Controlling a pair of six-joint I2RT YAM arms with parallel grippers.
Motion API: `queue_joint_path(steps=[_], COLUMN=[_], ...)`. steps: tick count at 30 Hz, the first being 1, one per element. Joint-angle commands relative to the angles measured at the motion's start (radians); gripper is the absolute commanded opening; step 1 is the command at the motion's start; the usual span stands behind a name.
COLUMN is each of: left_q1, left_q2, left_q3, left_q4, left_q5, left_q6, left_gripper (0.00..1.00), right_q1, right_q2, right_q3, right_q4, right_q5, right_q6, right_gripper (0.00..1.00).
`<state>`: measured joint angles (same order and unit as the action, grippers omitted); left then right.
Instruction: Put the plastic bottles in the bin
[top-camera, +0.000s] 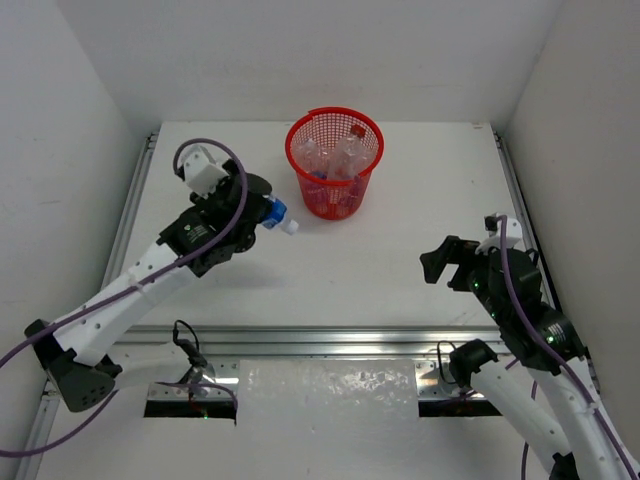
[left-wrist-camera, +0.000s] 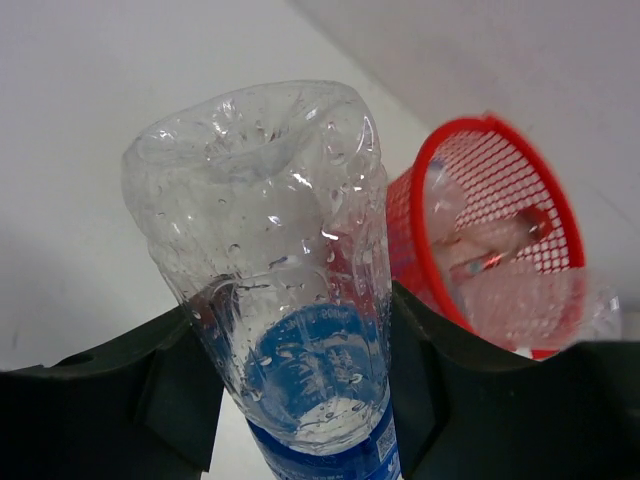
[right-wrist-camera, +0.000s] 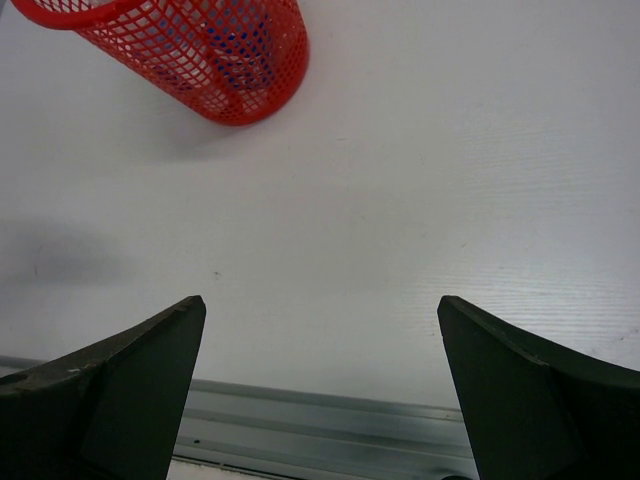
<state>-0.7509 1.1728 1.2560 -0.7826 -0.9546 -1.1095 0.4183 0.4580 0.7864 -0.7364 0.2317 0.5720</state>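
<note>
Here's the blue-labelled bottle (top-camera: 277, 213), up off the table (top-camera: 400, 230) and clamped across its middle by the left gripper (top-camera: 262, 214), just left of and nearer than the bin (top-camera: 334, 165). Several bottles (top-camera: 340, 158) already lie piled inside it. The right gripper (top-camera: 447, 265) hangs over on the right, spread wide, holding nothing. The danger, I'd say: let go short and the bottle drops outside the near rim. Clip that rim and the narrow-based bin could tip, or the bottle lands on the pile and bounces out.
</note>
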Motion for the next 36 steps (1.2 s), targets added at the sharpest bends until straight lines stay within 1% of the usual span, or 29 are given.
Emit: queue_joint_path(steps=[1, 2, 3, 5, 6, 7, 8, 9, 10, 11, 12, 16, 18, 19, 20, 22, 23, 26, 29, 30, 32, 33, 35, 36], left_q1=[0.062, 0.083, 0.126, 0.156, 0.18, 0.189, 0.2, 0.226, 0.237, 0.246, 0.255, 0.26, 0.268, 0.266, 0.268, 0.268, 0.268, 0.266, 0.266, 0.266, 0.266, 0.266, 0.268, 0.268], left_q2=[-0.018, 0.002, 0.019, 0.089, 0.115, 0.179, 0.22, 0.258, 0.331, 0.365, 0.426, 0.582, 0.651, 0.674, 0.726, 0.775, 0.8, 0.846, 0.852, 0.849, 0.838, 0.826, 0.812, 0.809], left_q3=[0.052, 0.063, 0.106, 0.169, 0.192, 0.216, 0.288, 0.33, 0.403, 0.43, 0.45, 0.639, 0.684, 0.73, 0.759, 0.839, 0.859, 0.87, 0.846, 0.823, 0.784, 0.746, 0.711, 0.685], left_q4=[0.408, 0.534, 0.633, 0.757, 0.82, 0.909, 0.924, 0.93, 0.93, 0.939, 0.989, 0.99, 0.982, 0.976, 0.947, 0.921, 0.902, 0.904, 0.902, 0.902, 0.924, 0.931, 0.951, 0.956], left_q5=[-0.093, -0.076, -0.037, 0.016, 0.039, 0.086, 0.102, 0.146, 0.174, 0.195, 0.244, 0.339, 0.401, 0.415, 0.447, 0.465, 0.482, 0.501, 0.52, 0.527, 0.548, 0.551, 0.553, 0.556], left_q6=[0.515, 0.564, 0.644, 0.761, 0.851, 0.9, 0.957, 0.971, 0.99, 1.002, 1.023, 1.1, 1.105, 1.105, 1.105, 1.105, 1.103, 1.091, 1.064, 1.056, 1.05, 1.045, 1.03, 1.028], left_gripper=[0.01, 0.0, 0.0, 0.0, 0.0, 0.0, 0.0, 0.0, 0.0, 0.0, 0.0, 0.0, 0.0, 0.0, 0.0, 0.01, 0.01, 0.06, 0.15, 0.22, 0.31, 0.45, 0.62, 0.72], right_q1=[-0.001, -0.003, -0.003, -0.001, -0.003, -0.003, -0.001, -0.001, -0.003, -0.003, -0.003, -0.003, -0.001, -0.003, -0.001, -0.003, -0.003, -0.001, -0.003, -0.001, -0.001, -0.001, -0.001, -0.001], right_q2=[0.03, 0.037, 0.039, 0.038, 0.034, 0.033, 0.03, 0.03, 0.028, 0.03, 0.031, 0.033, 0.03, 0.03, 0.022, 0.013, 0.01, 0.001, -0.001, -0.001, -0.001, -0.001, 0.002, 0.004], right_q3=[0.002, 0.005, 0.007, 0.011, 0.013, 0.011, 0.011, 0.013, 0.014, 0.014, 0.019, 0.031, 0.04, 0.043, 0.045, 0.042, 0.04, 0.036, 0.036, 0.034, 0.031, 0.028, 0.024, 0.024], right_q4=[0.065, 0.065, 0.065, 0.065, 0.066, 0.069, 0.075, 0.075, 0.077, 0.074, 0.072, 0.055, 0.051, 0.046, 0.043, 0.04, 0.037, 0.035, 0.034, 0.037, 0.042, 0.048, 0.052, 0.052], right_q5=[-0.02, -0.019, -0.017, -0.023, -0.037, -0.045, -0.054, -0.063, -0.069, -0.075, -0.089, -0.106, -0.114, -0.117, -0.12, -0.123, -0.121, -0.127, -0.127, -0.13, -0.131, -0.132, -0.14, -0.141], right_q6=[-0.018, -0.021, -0.024, -0.024, -0.024, -0.023, -0.021, -0.021, -0.021, -0.023, -0.024, -0.043, -0.046, -0.047, -0.049, -0.052, -0.052, -0.057, -0.058, -0.058, -0.06, -0.058, -0.057, -0.055], right_gripper=[0.99, 0.99, 0.99, 0.99, 0.99, 0.99, 0.99, 0.99, 0.99, 0.99, 0.99, 0.99, 0.99, 0.99, 0.99, 0.99, 0.99, 0.99, 0.99, 0.99, 0.99, 0.99, 0.99, 0.99])
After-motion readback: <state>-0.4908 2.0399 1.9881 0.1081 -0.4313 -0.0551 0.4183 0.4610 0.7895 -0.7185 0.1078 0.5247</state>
